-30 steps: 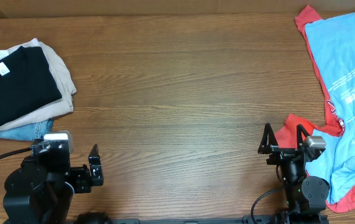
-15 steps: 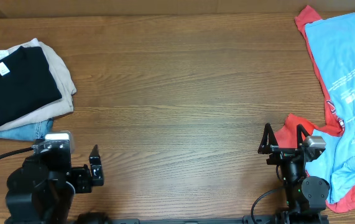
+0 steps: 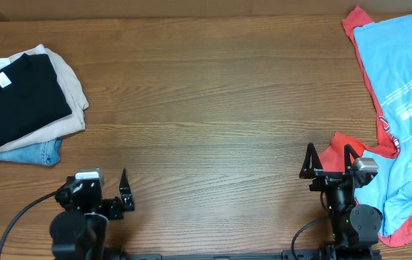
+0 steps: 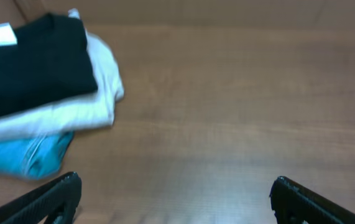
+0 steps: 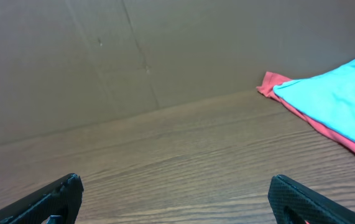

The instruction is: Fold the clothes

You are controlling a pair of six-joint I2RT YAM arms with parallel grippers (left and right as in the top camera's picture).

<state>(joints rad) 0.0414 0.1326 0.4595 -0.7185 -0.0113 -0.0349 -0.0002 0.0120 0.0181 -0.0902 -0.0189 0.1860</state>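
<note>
A wooden table (image 3: 206,108) with brown, side-to-side grain fills the overhead view under soft, even light. Behind its far edge rises a plain brown wall (image 5: 165,50), possibly cardboard, crossed by faint creases

Wooden surface (image 3: 206,108) runs wide here. Far left, blue denim (image 3: 36,152) lies on it, with a beige garment (image 3: 72,90) above and a black T-shirt (image 3: 18,97) topping it. Far right, a red shirt (image 3: 356,19) sprawls flat under a light-blue printed shirt (image 3: 400,72).
</note>
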